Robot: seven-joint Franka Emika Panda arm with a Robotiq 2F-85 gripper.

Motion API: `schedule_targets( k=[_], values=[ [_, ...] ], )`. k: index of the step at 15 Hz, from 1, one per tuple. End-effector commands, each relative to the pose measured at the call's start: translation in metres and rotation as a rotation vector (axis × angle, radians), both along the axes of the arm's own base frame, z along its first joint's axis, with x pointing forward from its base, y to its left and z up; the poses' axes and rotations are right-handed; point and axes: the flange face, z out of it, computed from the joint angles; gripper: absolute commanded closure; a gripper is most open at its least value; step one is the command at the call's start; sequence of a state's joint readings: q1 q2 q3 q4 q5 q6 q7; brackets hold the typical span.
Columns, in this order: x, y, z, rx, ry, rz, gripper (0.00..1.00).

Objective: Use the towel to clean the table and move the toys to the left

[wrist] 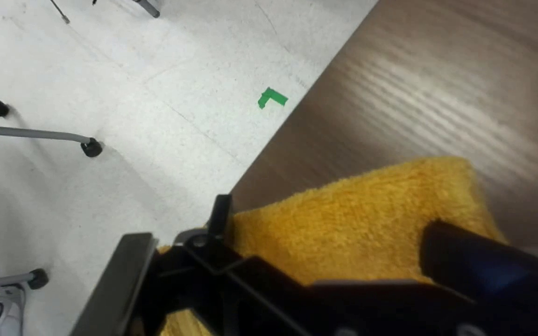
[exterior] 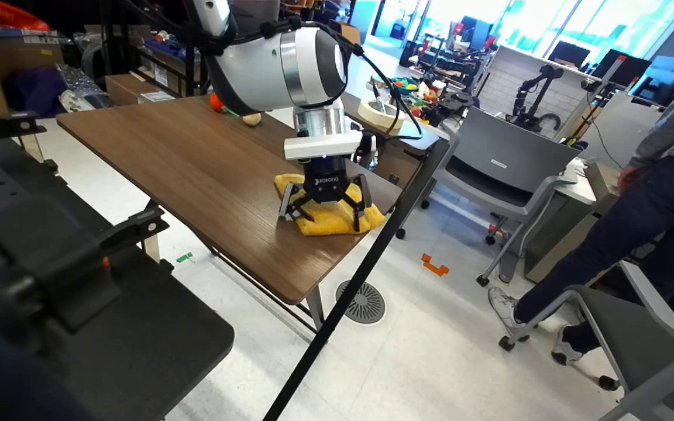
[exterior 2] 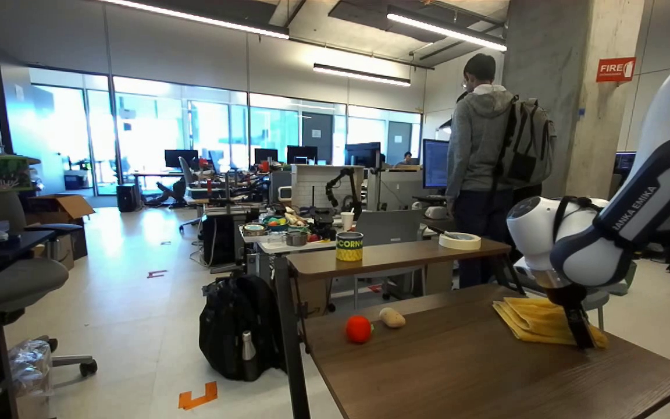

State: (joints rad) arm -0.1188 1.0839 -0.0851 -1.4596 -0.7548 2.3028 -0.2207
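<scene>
On the dark brown table [exterior 2: 457, 372], a folded yellow towel [exterior 2: 524, 319] lies near one end, close to an edge. My gripper [exterior: 324, 220] points down over this towel, its jaws wide apart and their tips low at the cloth. In the wrist view, the towel [wrist: 357, 224] fills the gap between the spread fingers [wrist: 221, 212], with no squeeze on it visible. Whether the tips touch it is hard to tell. The toys, a red round one [exterior 2: 358, 329] and a tan oval one [exterior 2: 392, 317], rest side by side toward the table's opposite end, away from the gripper.
A raised shelf [exterior 2: 312, 265] runs along one long side of the table, bearing a corn can [exterior 2: 349, 247] and a tape roll [exterior 2: 460, 241]. A black backpack [exterior 2: 242, 329] stands on the floor. A person [exterior 2: 480, 139] and grey chairs [exterior: 506, 158] are beyond the table.
</scene>
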Motion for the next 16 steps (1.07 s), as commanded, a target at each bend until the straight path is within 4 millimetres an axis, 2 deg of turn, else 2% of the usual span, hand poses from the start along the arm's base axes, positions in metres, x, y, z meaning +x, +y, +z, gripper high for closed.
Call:
schedule_targets(
  k=[1,4,7,11,12,14,16],
  values=[
    [0.046,0.02,-0.005,0.065,-0.16,-0.096,0.0],
    [0.064,0.048,0.012,0.13,-0.23,-0.086,0.0],
    [0.061,0.078,0.023,0.197,-0.25,0.065,0.0],
    [0.048,0.112,0.023,0.295,-0.244,0.262,0.0],
    [0.047,0.114,0.023,0.31,-0.234,0.278,0.0],
    [0.049,0.104,0.018,0.312,-0.209,0.26,0.0],
    [0.054,0.079,0.015,0.292,-0.199,0.18,0.0]
  ],
)
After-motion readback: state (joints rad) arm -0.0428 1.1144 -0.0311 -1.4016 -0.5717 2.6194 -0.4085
